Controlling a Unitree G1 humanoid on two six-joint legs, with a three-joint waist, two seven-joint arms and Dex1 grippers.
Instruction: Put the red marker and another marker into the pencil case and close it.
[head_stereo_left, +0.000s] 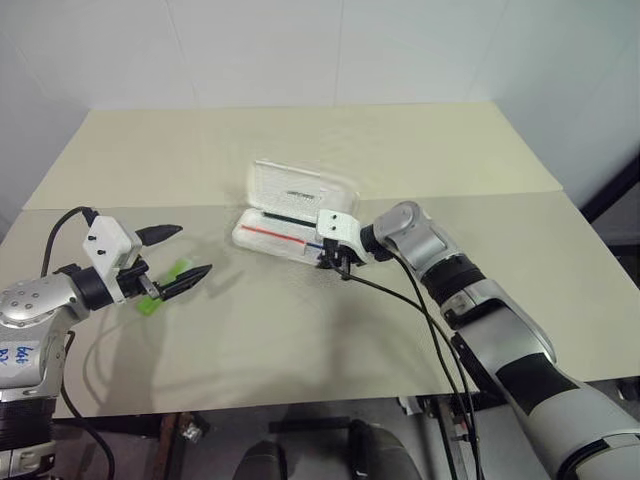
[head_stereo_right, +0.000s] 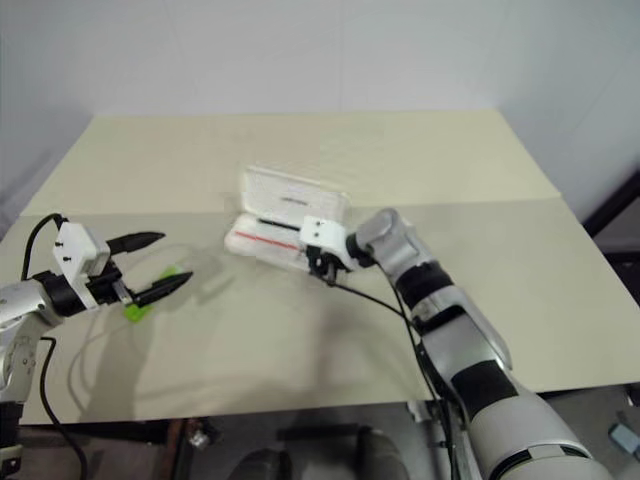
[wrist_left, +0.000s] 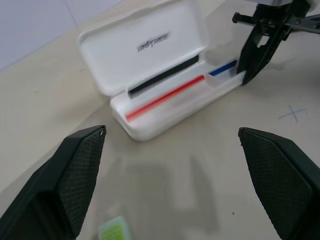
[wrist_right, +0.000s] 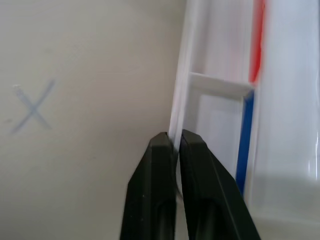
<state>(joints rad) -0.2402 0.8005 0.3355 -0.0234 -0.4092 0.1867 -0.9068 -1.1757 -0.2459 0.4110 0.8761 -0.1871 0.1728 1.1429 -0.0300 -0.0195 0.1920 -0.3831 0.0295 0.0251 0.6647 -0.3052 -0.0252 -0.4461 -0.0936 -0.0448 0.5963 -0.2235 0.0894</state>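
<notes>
The white pencil case lies open mid-table, lid raised at the back, with a red and a blue stripe inside. A black bar lies along its hinge; I cannot tell whether that is the red marker. My right gripper is at the case's right end. Its fingers are shut on the thin front wall of the case. The green marker lies on the table to the left. My left gripper hovers level just above it, open, pointing toward the case and holding nothing.
The beige table ends close in front of me and at the white wall behind. A pencilled X mark sits on the table beside the case's right end. Black cables trail from both wrists.
</notes>
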